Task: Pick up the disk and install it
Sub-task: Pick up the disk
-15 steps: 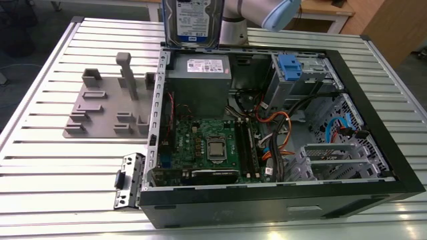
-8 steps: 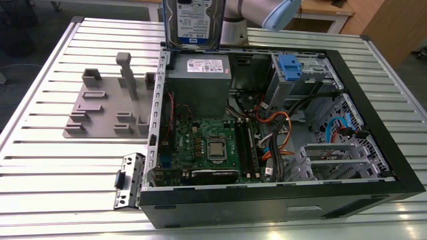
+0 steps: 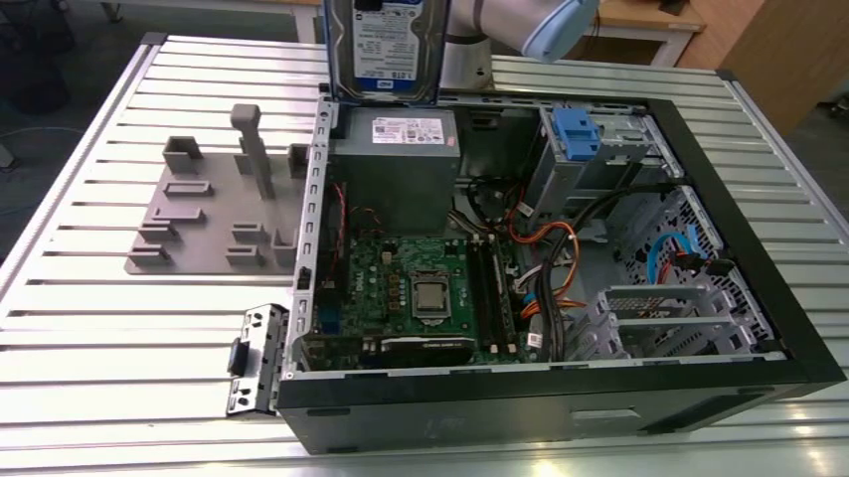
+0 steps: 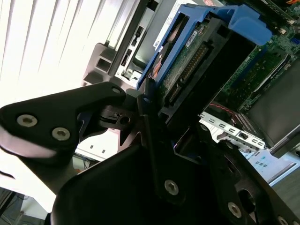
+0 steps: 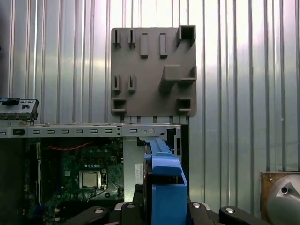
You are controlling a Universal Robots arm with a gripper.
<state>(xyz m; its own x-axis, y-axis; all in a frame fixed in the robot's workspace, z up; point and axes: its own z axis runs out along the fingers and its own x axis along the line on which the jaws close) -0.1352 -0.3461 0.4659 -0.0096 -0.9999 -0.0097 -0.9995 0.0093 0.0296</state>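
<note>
The disk hangs upright in the air, its white-and-blue label facing the exterior camera, above the back edge of the open computer case at the exterior view's upper left. Both wrist views show my gripper shut on it, with black fingers clamped on its two sides. The disk's blue side rails and its green circuit board show between them. It is over the grey power supply. The grey drive cage with a blue tab stands inside the case toward the exterior view's right.
A grey fixture plate with upright pegs lies on the slatted metal table beside the case. Inside the case are the green motherboard and orange and blue cables. A metal slot-cover latch sticks out at the case's near corner.
</note>
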